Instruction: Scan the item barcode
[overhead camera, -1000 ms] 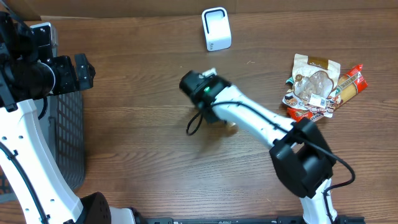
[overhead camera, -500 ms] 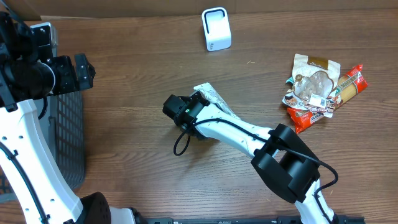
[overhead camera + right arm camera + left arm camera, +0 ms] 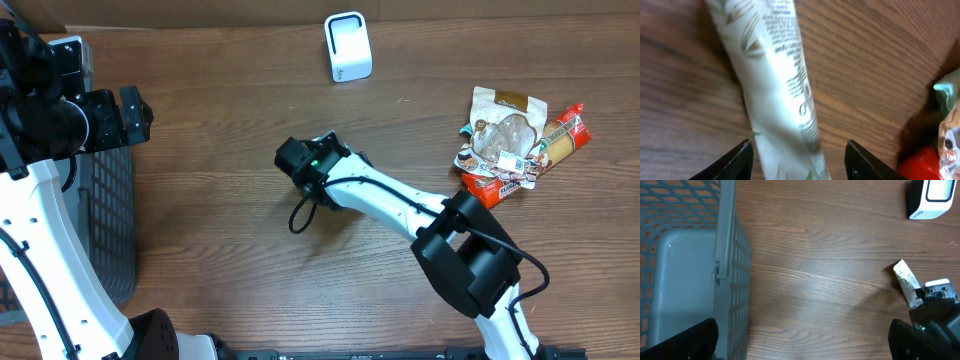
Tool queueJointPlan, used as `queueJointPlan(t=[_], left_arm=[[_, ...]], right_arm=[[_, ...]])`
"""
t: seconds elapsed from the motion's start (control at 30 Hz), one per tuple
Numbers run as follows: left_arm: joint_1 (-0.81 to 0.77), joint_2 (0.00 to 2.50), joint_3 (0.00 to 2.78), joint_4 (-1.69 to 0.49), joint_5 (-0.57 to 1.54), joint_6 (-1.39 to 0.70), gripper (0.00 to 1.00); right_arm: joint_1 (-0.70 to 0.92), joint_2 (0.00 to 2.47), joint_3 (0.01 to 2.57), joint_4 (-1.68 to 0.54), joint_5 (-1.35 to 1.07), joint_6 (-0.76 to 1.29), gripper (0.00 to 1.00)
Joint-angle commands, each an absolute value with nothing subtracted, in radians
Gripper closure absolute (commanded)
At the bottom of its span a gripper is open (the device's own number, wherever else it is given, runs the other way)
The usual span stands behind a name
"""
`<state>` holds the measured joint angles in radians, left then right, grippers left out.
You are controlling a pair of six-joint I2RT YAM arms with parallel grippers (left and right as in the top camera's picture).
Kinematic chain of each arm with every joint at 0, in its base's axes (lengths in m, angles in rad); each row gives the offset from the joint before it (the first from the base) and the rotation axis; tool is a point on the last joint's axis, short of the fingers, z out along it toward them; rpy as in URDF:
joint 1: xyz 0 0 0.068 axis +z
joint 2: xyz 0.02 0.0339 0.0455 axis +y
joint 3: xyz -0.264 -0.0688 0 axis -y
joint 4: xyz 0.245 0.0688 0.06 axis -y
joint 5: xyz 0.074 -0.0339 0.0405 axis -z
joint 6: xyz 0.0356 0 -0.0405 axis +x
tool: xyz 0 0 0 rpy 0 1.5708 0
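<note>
The item is a white pouch (image 3: 780, 85) with printed text, lying flat on the wooden table. My right gripper (image 3: 800, 162) hangs open over it, one finger on each side and a gap between the pouch and each. From overhead the right gripper (image 3: 312, 160) is at the table's middle, and the arm hides most of the pouch. One end of the pouch (image 3: 905, 277) shows in the left wrist view. The white scanner (image 3: 348, 46) stands at the back of the table. My left gripper (image 3: 135, 112) is open and empty, high at the left.
A grey mesh basket (image 3: 105, 210) stands at the left edge, beneath my left arm. A pile of snack packets (image 3: 520, 140) lies at the right, and its red packet (image 3: 927, 160) shows close to my right gripper.
My right gripper has gone from nearly shut to open, and the pouch now lies on the table. The right arm swung left, then came back a little. The left arm has not moved.
</note>
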<state>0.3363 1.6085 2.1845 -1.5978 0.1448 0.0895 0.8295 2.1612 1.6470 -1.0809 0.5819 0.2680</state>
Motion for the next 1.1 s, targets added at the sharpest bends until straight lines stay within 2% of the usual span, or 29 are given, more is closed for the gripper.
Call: queueJointPlan(t=[0.0,0.1,0.2,0.6,0.63,0.67,0.73,0.77,0.87,0.93,1.07], left_arm=[[0.340,1.605,2.187,-1.597,0.146,0.112,0.01],[0.340,1.605,2.187,-1.597,0.146,0.112,0.00],[0.340,1.605,2.187,-1.597,0.146,0.112,0.01],[0.340,1.605,2.187,-1.597,0.146,0.112,0.00],[0.340,1.605,2.187,-1.597,0.146,0.112,0.00],[0.340,1.605,2.187,-1.597,0.146,0.112,0.00],[0.340,1.605,2.187,-1.597,0.146,0.112,0.00],[0.340,1.605,2.187,-1.597,0.146,0.112,0.00],[0.340,1.605,2.187,-1.597,0.146,0.112,0.00],[0.340,1.605,2.187,-1.597,0.146,0.112,0.01],[0.340,1.605,2.187,-1.597,0.146,0.112,0.00]], right_arm=[[0.822,2.165,1.656,-1.061,0.498,0.228,0.45],[0.823,2.170,1.643,-1.027,0.345,0.228,0.51],[0.825,2.170,1.613,-0.995,0.289,0.229,0.54],[0.862,2.185,1.609,-1.019,0.242,0.192,0.53],[0.863,2.185,1.610,-1.019,0.246,0.188,0.58],[0.863,2.185,1.614,-1.019,0.246,0.180,0.69],[0.863,2.185,1.625,-1.026,0.273,0.181,0.82],[0.863,2.185,1.631,-1.033,0.318,0.181,0.86],[0.862,2.185,1.644,-1.077,0.504,0.181,0.87],[0.862,2.185,1.644,-1.108,0.643,0.182,0.96],[0.867,2.185,1.644,-1.131,0.796,0.234,0.96]])
